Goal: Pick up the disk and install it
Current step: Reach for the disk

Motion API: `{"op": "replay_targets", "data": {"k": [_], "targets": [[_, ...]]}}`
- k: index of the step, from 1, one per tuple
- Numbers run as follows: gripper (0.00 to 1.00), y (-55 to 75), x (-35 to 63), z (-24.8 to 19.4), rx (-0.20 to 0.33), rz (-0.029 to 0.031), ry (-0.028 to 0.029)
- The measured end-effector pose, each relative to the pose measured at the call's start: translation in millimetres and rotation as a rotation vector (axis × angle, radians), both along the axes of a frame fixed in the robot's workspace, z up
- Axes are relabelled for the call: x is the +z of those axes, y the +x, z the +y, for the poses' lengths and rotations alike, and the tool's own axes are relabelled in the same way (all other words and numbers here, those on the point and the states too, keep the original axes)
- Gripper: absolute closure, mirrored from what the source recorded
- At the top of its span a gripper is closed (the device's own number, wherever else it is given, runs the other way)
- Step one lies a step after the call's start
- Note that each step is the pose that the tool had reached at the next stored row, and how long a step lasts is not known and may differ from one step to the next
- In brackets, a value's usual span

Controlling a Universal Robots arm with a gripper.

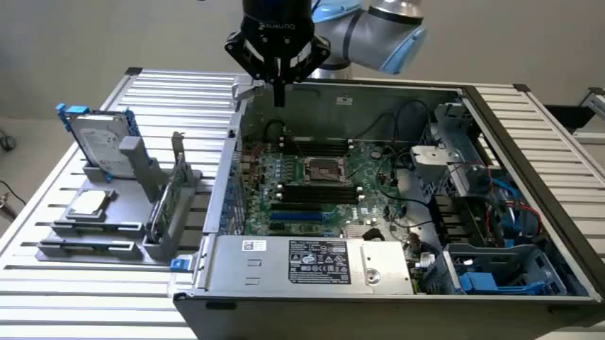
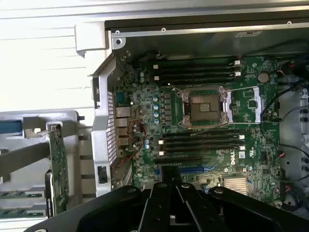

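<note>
- Black gripper (image 1: 280, 95) pointing straight down from grey-and-blue jointed arm (image 1: 378, 28); wrist vertical
- Hanging above far corner of open metal computer case (image 1: 378, 106), toward the exterior view's left
- Fingers pinched together, grasping nothing
- Silver-grey rectangular metal disk with blue plastic rails (image 1: 98, 144) upright in grey slotted rack (image 1: 95, 248), beside case on the exterior view's left; well apart from gripper
- Wrist view: gripper (image 2: 170, 193) over green motherboard (image 2: 207, 111)

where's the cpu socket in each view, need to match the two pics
Exterior view: cpu socket between two banks of black memory slots.
Wrist view: cpu socket between the same memory slots.
Shared landmark: green circuit card standing just outside the case wall.
</note>
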State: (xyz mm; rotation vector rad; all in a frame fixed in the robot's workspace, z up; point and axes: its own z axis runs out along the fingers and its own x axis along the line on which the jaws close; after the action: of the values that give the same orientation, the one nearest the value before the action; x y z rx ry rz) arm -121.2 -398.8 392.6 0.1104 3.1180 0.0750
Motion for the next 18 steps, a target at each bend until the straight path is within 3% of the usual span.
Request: {"op": "replay_targets", "data": {"k": [13,18], "targets": [[0.89,-1.3,0.0,0.1,0.000,-0.0001,0.0000],[0.89,-23.9,0.0,4.5,0.000,-0.0006,-0.0001]]}}
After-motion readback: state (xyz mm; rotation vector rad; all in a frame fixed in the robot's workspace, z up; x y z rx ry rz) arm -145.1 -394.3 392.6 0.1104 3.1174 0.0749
